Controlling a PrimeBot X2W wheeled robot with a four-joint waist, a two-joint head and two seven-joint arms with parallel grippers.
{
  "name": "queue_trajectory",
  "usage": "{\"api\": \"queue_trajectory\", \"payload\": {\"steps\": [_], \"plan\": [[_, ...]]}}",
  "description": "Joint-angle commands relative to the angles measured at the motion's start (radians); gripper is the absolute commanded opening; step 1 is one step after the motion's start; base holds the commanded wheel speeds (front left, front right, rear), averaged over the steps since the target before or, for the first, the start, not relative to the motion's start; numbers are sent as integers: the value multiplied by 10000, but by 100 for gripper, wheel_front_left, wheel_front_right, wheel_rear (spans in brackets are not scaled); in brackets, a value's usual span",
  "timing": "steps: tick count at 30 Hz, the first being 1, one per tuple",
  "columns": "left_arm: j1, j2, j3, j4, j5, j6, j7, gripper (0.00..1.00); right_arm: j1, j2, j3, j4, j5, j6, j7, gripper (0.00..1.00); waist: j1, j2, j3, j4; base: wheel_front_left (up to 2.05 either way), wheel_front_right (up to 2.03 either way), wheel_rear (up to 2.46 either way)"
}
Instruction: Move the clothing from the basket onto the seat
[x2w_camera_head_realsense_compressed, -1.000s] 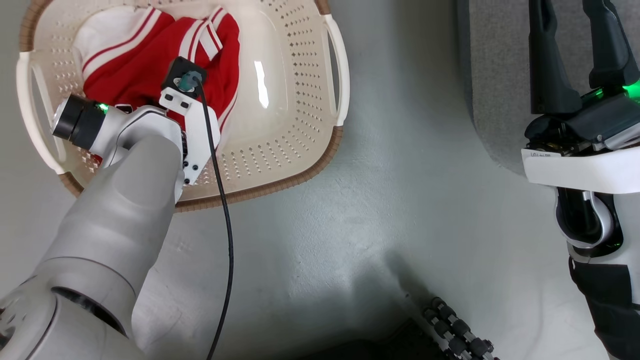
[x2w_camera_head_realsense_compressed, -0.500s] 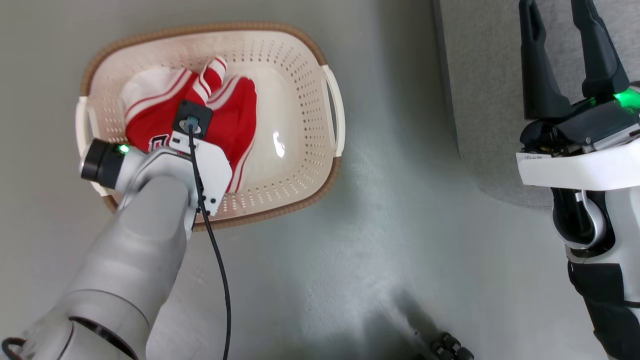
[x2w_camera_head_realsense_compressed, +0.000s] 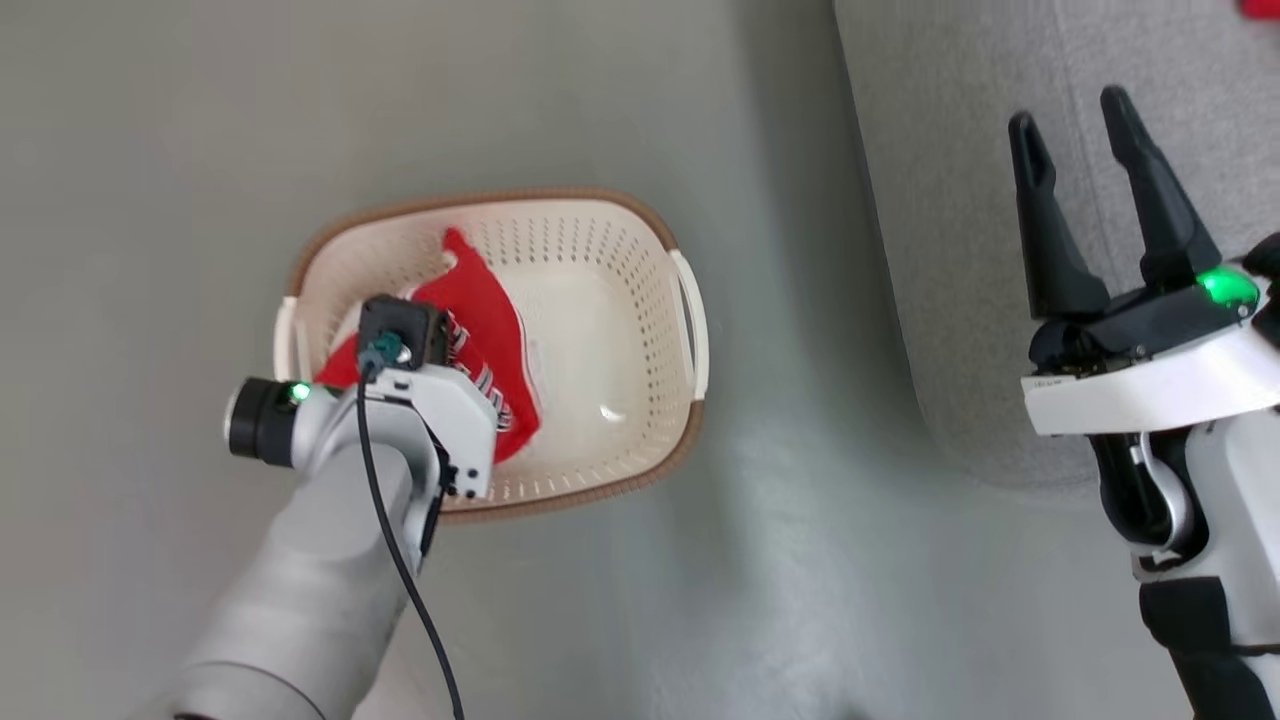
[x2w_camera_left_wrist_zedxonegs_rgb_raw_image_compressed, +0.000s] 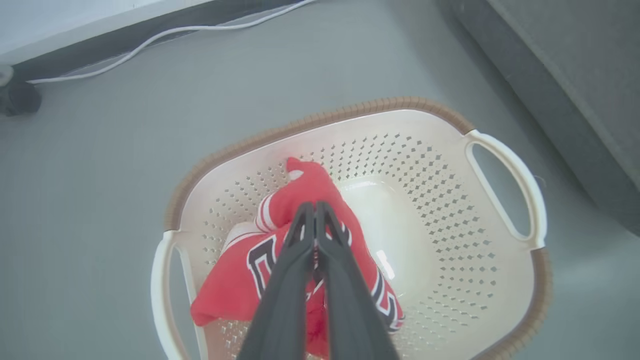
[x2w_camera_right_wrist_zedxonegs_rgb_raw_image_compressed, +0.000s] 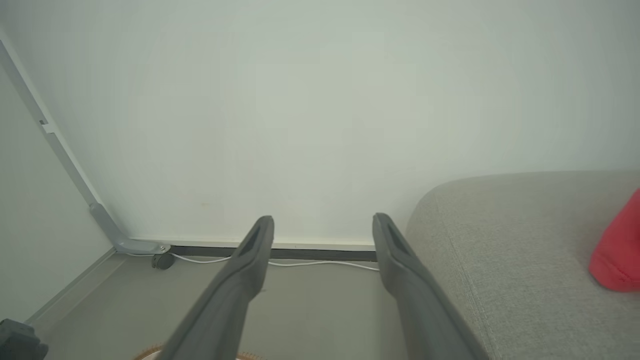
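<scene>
The cream basket (x2w_camera_head_realsense_compressed: 600, 250) stands on the grey floor, left of the grey seat (x2w_camera_head_realsense_compressed: 980, 250). My left gripper (x2w_camera_left_wrist_zedxonegs_rgb_raw_image_compressed: 315, 206) is shut on the red jersey (x2w_camera_left_wrist_zedxonegs_rgb_raw_image_compressed: 272, 265), which hangs bunched from its fingers over the basket (x2w_camera_left_wrist_zedxonegs_rgb_raw_image_compressed: 430, 235), dark lettering and striped trim showing. In the head view my left wrist (x2w_camera_head_realsense_compressed: 400, 350) covers those fingers, with the jersey (x2w_camera_head_realsense_compressed: 485, 320) beside it. The plain red garment (x2w_camera_right_wrist_zedxonegs_rgb_raw_image_compressed: 617, 250) lies on the seat (x2w_camera_right_wrist_zedxonegs_rgb_raw_image_compressed: 500, 260); its edge (x2w_camera_head_realsense_compressed: 1262, 8) shows at the corner. My right gripper (x2w_camera_head_realsense_compressed: 1067, 112) hovers open and empty over the seat's edge, also seen as the right gripper (x2w_camera_right_wrist_zedxonegs_rgb_raw_image_compressed: 322, 220).
A white cable (x2w_camera_left_wrist_zedxonegs_rgb_raw_image_compressed: 150, 37) runs along the dark skirting at the wall. A dark caster (x2w_camera_left_wrist_zedxonegs_rgb_raw_image_compressed: 15, 97) sits at the far left by it. Bare grey floor (x2w_camera_head_realsense_compressed: 780, 500) separates basket and seat. The seat's side (x2w_camera_left_wrist_zedxonegs_rgb_raw_image_compressed: 575, 100) rises right of the basket.
The head camera has risen, so the basket looks smaller and lower in view. The jersey, lying crumpled in the basket before, is now pulled up into a bunch under my left wrist.
</scene>
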Motion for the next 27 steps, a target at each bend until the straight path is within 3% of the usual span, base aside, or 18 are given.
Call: {"api": "queue_trajectory", "payload": {"steps": [1, 7, 14, 27], "plan": [[330, 107, 184, -323, -155, -66, -175, 0, 426, -117, 100, -102, -119, 31, -59, 100, 0, 0, -699, 290, 0, 0, 0], [1001, 105, 327, -1789, -482, 203, -263, 0, 1035, -122, 13, 268, -291, 31, -59, 100, 0, 0, -1781, 656, 0, 0, 0], [2002, 104, 1014, -3994, 147, 469, -267, 0, 1850, -29, -309, 621, -513, 31, -59, 100, 0, 0, -2879, 1197, 0, 0, 0], [3338, 165, 2500, -7264, 1773, 280, -269, 0, 2588, 324, -565, 1107, -831, 31, -59, 100, 0, 0, -4136, 1606, 0, 0, 0]]}}
